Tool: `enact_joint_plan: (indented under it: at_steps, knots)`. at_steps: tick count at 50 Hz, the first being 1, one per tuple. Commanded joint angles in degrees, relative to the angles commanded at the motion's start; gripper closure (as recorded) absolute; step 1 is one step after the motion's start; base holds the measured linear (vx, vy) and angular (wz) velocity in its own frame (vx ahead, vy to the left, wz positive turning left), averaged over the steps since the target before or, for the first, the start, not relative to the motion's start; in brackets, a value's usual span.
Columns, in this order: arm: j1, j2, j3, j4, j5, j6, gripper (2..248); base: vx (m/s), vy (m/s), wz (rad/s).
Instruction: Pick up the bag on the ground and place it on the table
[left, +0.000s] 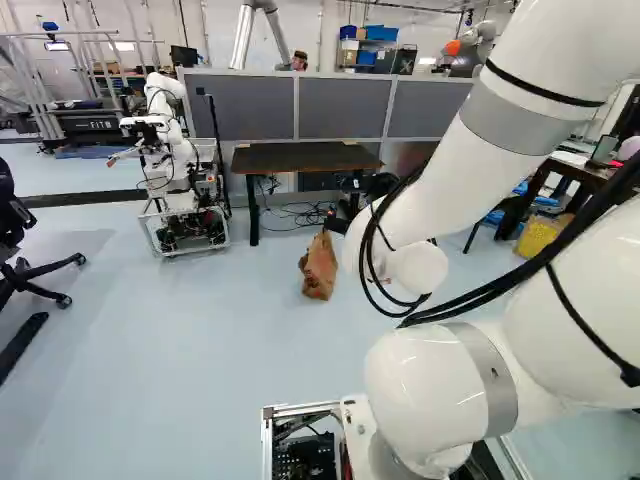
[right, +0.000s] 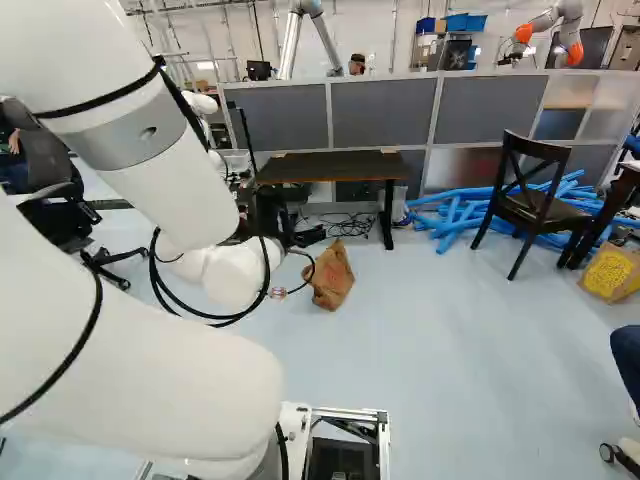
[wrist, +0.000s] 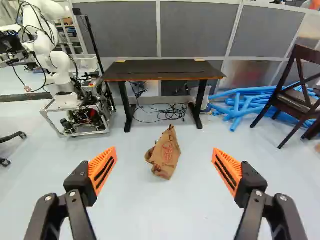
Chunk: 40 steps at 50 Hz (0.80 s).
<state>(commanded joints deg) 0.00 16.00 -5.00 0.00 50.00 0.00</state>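
Gripper, bag ahead, apart

I see grey flat partition panels on a smooth pale-blue floor, a white wall behind, and a dark wooden cross-backed chair beside long blue tubes.

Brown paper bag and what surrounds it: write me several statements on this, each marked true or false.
1. The crumpled brown paper bag is on the pale floor, in front of the dark rectangular table. True.
2. The orange-padded jaws are closed on the bag. False: they stand open, with the bag ahead of them, ungripped.
3. Loose black cables lie beneath the table. True.
4. The bag leans against a leg of the table. False: floor separates them.
5. A dark wooden chair stands in front of blue tubes. True.
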Motion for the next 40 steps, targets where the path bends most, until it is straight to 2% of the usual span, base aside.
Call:
enact_joint_plan:
  at_steps: [40]
  knots:
    - [0.0, 0.0, 0.0, 0.0, 0.0, 0.0, 3, 0.134, 0.0, -0.01]
